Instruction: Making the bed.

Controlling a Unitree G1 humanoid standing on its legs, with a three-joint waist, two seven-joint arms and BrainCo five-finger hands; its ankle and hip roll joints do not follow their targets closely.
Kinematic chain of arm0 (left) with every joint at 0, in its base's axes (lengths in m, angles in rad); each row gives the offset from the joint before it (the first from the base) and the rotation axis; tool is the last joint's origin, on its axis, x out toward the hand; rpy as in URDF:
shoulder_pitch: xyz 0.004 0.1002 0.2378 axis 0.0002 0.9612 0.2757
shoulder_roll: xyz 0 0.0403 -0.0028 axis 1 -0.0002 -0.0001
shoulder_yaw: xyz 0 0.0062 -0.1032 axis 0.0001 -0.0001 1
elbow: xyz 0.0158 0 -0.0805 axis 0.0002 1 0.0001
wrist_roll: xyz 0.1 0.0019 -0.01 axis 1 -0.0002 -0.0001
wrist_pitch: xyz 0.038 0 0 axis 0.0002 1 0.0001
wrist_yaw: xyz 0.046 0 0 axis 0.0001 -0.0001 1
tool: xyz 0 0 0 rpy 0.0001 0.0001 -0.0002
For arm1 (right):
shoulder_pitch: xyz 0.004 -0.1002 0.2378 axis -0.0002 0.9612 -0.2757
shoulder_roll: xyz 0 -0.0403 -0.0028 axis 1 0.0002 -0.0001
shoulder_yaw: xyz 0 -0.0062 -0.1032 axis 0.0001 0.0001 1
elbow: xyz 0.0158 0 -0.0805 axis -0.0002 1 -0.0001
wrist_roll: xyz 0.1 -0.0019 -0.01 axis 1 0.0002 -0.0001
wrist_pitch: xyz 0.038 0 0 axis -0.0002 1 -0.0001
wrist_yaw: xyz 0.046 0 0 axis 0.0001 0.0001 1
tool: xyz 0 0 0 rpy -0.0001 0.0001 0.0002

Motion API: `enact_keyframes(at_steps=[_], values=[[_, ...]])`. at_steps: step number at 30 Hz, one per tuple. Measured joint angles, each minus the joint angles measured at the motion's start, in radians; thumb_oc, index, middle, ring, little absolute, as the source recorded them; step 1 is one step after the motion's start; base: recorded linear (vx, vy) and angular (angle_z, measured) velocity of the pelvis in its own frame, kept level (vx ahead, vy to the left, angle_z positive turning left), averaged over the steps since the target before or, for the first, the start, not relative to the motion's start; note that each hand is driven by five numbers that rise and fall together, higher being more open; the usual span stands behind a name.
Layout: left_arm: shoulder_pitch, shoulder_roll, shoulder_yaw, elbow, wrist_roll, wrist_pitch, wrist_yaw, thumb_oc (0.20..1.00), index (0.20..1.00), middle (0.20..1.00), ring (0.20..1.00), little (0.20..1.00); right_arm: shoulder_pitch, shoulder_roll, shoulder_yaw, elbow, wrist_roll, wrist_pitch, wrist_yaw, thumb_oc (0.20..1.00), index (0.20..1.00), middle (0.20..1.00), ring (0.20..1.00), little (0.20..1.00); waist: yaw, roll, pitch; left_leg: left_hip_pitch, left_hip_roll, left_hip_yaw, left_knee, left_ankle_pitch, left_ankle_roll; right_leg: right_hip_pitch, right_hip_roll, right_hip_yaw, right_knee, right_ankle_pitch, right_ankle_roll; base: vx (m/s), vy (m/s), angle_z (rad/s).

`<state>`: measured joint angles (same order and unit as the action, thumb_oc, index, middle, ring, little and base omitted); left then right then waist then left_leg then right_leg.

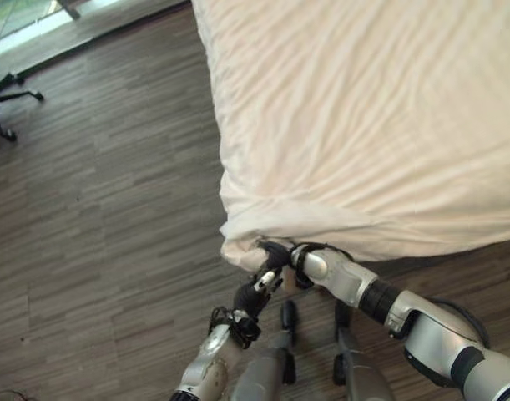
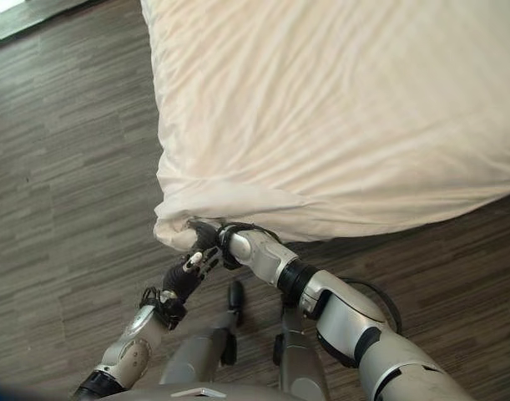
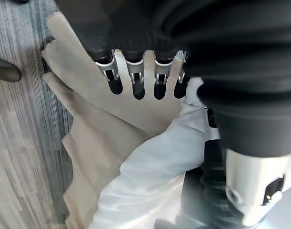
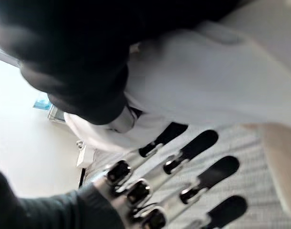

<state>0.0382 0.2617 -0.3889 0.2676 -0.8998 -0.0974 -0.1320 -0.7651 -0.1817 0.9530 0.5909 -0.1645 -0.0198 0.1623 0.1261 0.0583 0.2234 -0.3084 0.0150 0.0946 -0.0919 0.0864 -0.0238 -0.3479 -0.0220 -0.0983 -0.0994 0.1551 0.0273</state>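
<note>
Left hand (image 1: 256, 294): I have it at the near corner of the bed, about 6 o'clock in the head view. In its wrist view the fingers (image 3: 135, 81) run straight over the cloth, relaxed and gripping nothing.
Right hand (image 2: 211, 236): it sits just beyond the left one, against the bunched corner. Its wrist view shows its fingers (image 4: 197, 144) partly closed on the white cloth.
Duvet (image 1: 363, 125): white, rumpled, spread over the bed from the corner out toward 12 and 2 o'clock.
Handling: I judge it soft, light and limp; best taken by pinching the gathered corner (image 1: 242, 242).
View difference: head views give me the whole spread; the left wrist view shows a beige layer (image 3: 97, 143) under the white.
Floor (image 1: 88, 209): dark wood, toward 9 o'clock.
</note>
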Motion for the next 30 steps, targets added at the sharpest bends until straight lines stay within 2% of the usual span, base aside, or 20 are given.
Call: enact_keyframes(at_steps=[3, 4, 5, 11, 13, 15, 16, 18, 19, 21, 22, 23, 25, 26, 28, 30], values=[[-0.008, 0.013, 0.000, 0.000, 0.000, 0.001, -0.003, 1.000, 1.000, 1.000, 1.000, 1.000, -0.018, -0.001, 0.002, 0.008, 0.025, 0.002, 0.018, 0.200, 0.200, 0.200, 0.200, 0.200, 0.014, -0.013, 0.009, 0.005, 0.007, -0.010, 0.000, 0.000, 0.000, 0.009, 0.007, -0.011, 0.000, -0.004, -0.004, -0.05, -0.002, 0.08], [-0.014, 0.014, -0.001, 0.001, 0.000, 0.002, -0.003, 1.000, 1.000, 1.000, 1.000, 1.000, -0.023, -0.003, 0.002, 0.015, 0.053, 0.003, 0.023, 0.918, 0.918, 0.918, 0.918, 0.918, 0.014, -0.018, 0.013, 0.006, 0.009, -0.020, 0.000, 0.002, -0.003, 0.013, 0.009, -0.021, 0.000, -0.006, -0.003, -0.05, 0.016, 0.13], [-0.021, 0.014, -0.001, 0.006, -0.001, 0.004, -0.002, 1.000, 1.000, 1.000, 1.000, 1.000, -0.023, -0.005, 0.002, 0.016, 0.064, 0.003, 0.023, 1.000, 1.000, 1.000, 1.000, 1.000, 0.015, -0.022, 0.019, 0.012, 0.011, -0.025, 0.000, 0.002, -0.003, 0.021, 0.011, -0.027, 0.000, -0.008, -0.005, -0.05, 0.015, 0.15], [-0.074, 0.026, -0.014, 0.032, -0.001, 0.022, 0.000, 1.000, 1.000, 1.000, 1.000, 1.000, -0.027, -0.005, 0.040, 0.069, 0.143, 0.003, 0.060, 1.000, 1.000, 1.000, 1.000, 1.000, 0.022, -0.051, 0.040, 0.045, 0.014, -0.042, 0.006, -0.003, -0.011, 0.064, 0.014, -0.043, 0.000, -0.016, -0.001, -0.05, 0.056, 0.10], [-0.080, 0.025, -0.036, 0.043, -0.001, 0.026, -0.001, 1.000, 1.000, 1.000, 1.000, 1.000, -0.015, 0.002, 0.005, 0.138, 0.213, -0.025, 0.065, 1.000, 1.000, 1.000, 1.000, 1.000, 0.023, -0.066, 0.046, 0.063, 0.011, -0.048, 0.008, -0.005, -0.014, 0.084, 0.010, -0.045, 0.000, -0.022, 0.003, -0.04, 0.080, 0.09], [-0.090, 0.024, -0.037, 0.044, -0.001, 0.026, -0.002, 1.000, 1.000, 1.000, 1.000, 1.000, 0.041, 0.011, -0.087, 0.135, 0.292, -0.045, 0.066, 1.000, 1.000, 1.000, 1.000, 1.000, 0.029, -0.084, 0.056, 0.075, 0.007, -0.047, 0.008, -0.006, -0.015, 0.095, 0.007, -0.040, 0.000, -0.024, 0.006, -0.03, 0.074, 0.01], [-0.096, 0.031, -0.040, 0.044, 0.000, 0.027, -0.003, 1.000, 1.000, 1.000, 1.000, 1.000, 0.064, -0.002, -0.125, 0.123, 0.319, -0.056, 0.063, 1.000, 1.000, 1.000, 1.000, 1.000, 0.017, -0.099, 0.060, 0.079, 0.003, -0.044, 0.009, -0.009, -0.018, 0.098, 0.006, -0.034, 0.001, -0.023, 0.006, -0.02, 0.057, -0.05], [-0.113, 0.051, -0.048, 0.044, 0.000, 0.031, -0.005, 1.000, 1.000, 1.000, 1.000, 1.000, 0.171, 0.002, -0.254, 0.107, 0.458, -0.092, 0.074, 1.000, 1.000, 1.000, 1.000, 1.000, 0.020, -0.119, 0.064, 0.094, -0.004, -0.035, 0.006, -0.012, -0.015, 0.110, -0.005, -0.028, -0.001, -0.029, 0.014, 0.03, 0.099, -0.09], [-0.129, 0.058, -0.065, 0.062, 0.001, 0.032, -0.023, 1.000, 1.000, 1.000, 1.000, 1.000, 0.219, -0.041, -0.292, 0.051, 0.492, -0.093, 0.082, 1.000, 1.000, 1.000, 1.000, 1.000, 0.003, -0.133, 0.065, 0.103, -0.005, -0.021, 0.013, -0.016, -0.019, 0.113, -0.007, -0.017, 0.005, -0.028, 0.016, 0.06, 0.112, -0.02], [-0.117, 0.071, -0.071, 0.058, 0.004, 0.037, -0.052, 1.000, 1.000, 1.000, 1.000, 1.000, 0.342, -0.094, -0.400, 0.010, 0.556, -0.103, 0.129, 1.000, 1.000, 1.000, 1.000, 1.000, 0.000, -0.145, 0.061, 0.130, -0.015, -0.022, 0.016, -0.028, -0.008, 0.143, -0.016, -0.021, 0.001, -0.036, 0.025, 0.03, 0.030, -0.04], [-0.112, 0.089, -0.063, 0.058, 0.004, 0.036, -0.061, 1.000, 1.000, 1.000, 1.000, 1.000, 0.405, -0.144, -0.397, 0.019, 0.568, -0.094, 0.155, 1.000, 1.000, 1.000, 1.000, 1.000, -0.003, -0.161, 0.054, 0.150, -0.019, -0.015, 0.014, -0.037, -0.006, 0.162, -0.023, -0.011, -0.004, -0.040, 0.027, 0.08, 0.071, -0.06], [-0.122, 0.110, -0.058, 0.059, 0.011, 0.036, -0.082, 1.000, 1.000, 1.000, 1.000, 1.000, 0.538, -0.218, -0.426, 0.009, 0.568, -0.091, 0.189, 1.000, 1.000, 1.000, 1.000, 1.000, -0.035, -0.181, 0.045, 0.168, -0.025, -0.015, 0.011, -0.040, -0.004, 0.177, -0.029, -0.011, -0.003, -0.050, 0.043, 0.09, 0.079, -0.03], [-0.116, 0.121, -0.043, 0.058, 0.012, 0.035, -0.093, 1.000, 1.000, 1.000, 1.000, 1.000, 0.673, -0.254, -0.487, 0.029, 0.558, -0.061, 0.207, 1.000, 1.000, 1.000, 1.000, 1.000, -0.043, -0.197, 0.035, 0.193, -0.031, -0.010, 0.003, -0.045, 0.008, 0.199, -0.034, -0.007, 0.002, -0.050, 0.045, 0.05, 0.033, -0.09], [-0.113, 0.128, -0.004, 0.038, 0.011, 0.022, -0.094, 1.000, 1.000, 1.000, 1.000, 1.000, 0.795, -0.284, -0.526, 0.093, 0.557, -0.011, 0.201, 1.000, 1.000, 1.000, 1.000, 1.000, -0.040, -0.218, 0.019, 0.203, -0.032, 0.005, 0.003, -0.047, 0.024, 0.206, -0.037, 0.002, 0.001, -0.051, 0.046, 0.04, 0.014, -0.25], [-0.119, 0.138, 0.051, 0.029, 0.011, 0.012, -0.099, 1.000, 1.000, 1.000, 1.000, 1.000, 0.936, -0.319, -0.547, 0.099, 0.558, 0.024, 0.221, 1.000, 1.000, 1.000, 1.000, 1.000, -0.074, -0.242, 0.004, 0.210, -0.031, 0.007, 0.002, -0.049, 0.030, 0.213, -0.037, 0.001, 0.002, -0.048, 0.044, 0.03, 0.012, -0.10], [-0.117, 0.141, 0.080, 0.027, 0.012, 0.009, -0.103, 1.000, 1.000, 1.000, 1.000, 1.000, 1.038, -0.304, -0.554, 0.112, 0.565, 0.037, 0.250, 1.000, 1.000, 1.000, 1.000, 1.000, -0.102, -0.264, -0.011, 0.217, -0.028, 0.010, 0.001, -0.051, 0.033, 0.217, -0.033, 0.004, 0.002, -0.047, 0.044, 0.03, 0.008, -0.06]])
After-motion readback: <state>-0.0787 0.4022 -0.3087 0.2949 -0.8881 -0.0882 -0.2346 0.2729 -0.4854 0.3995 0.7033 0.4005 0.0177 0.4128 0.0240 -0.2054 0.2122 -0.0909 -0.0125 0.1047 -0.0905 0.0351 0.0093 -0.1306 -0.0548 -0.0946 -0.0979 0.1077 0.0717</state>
